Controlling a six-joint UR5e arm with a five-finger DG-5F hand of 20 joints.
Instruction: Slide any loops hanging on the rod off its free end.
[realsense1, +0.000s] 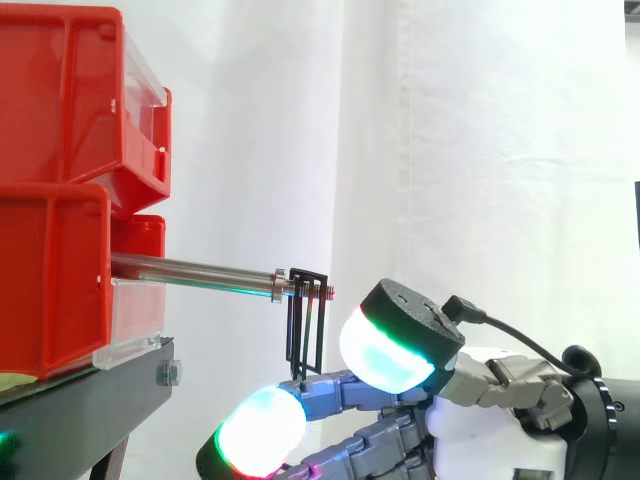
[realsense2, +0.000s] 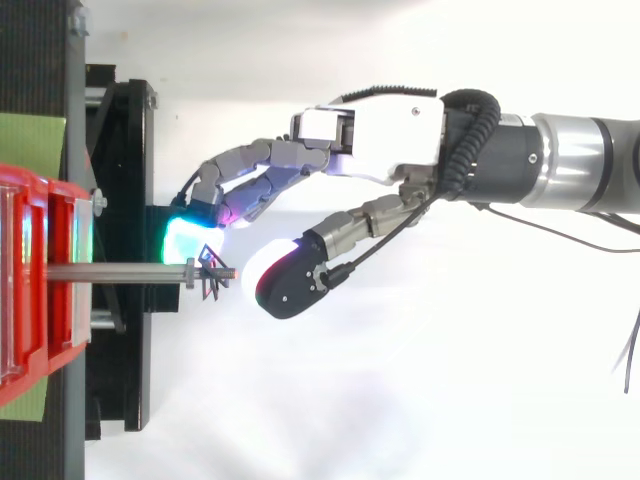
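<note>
Judging the black wire loops (realsense1: 305, 325) by their look: thin, stiff, very light, likely to keep their shape but to swing or tip at a nudge. Hang bunched together on the rod (realsense1: 190, 270), just past a small collar and right at the threaded free end, well out from the red bins (realsense1: 60, 120). Probably slide easily on smooth metal, yet may snag on the thread. Best taken low on the hanging part, or pushed from the collar side toward the tip; no need of a hard squeeze.

Seen from the side, sit above the hand (realsense2: 370, 140), with their lower ends close over one finger; touching or not, cannot tell. From above, lie between the glowing fingertips (realsense2: 185, 232) on the far side of the rod and the thumb pad (realsense2: 258, 272) just off the free end. Spread and relaxed, closing on nothing, neither pinching the loops nor gripping the rod.
</note>
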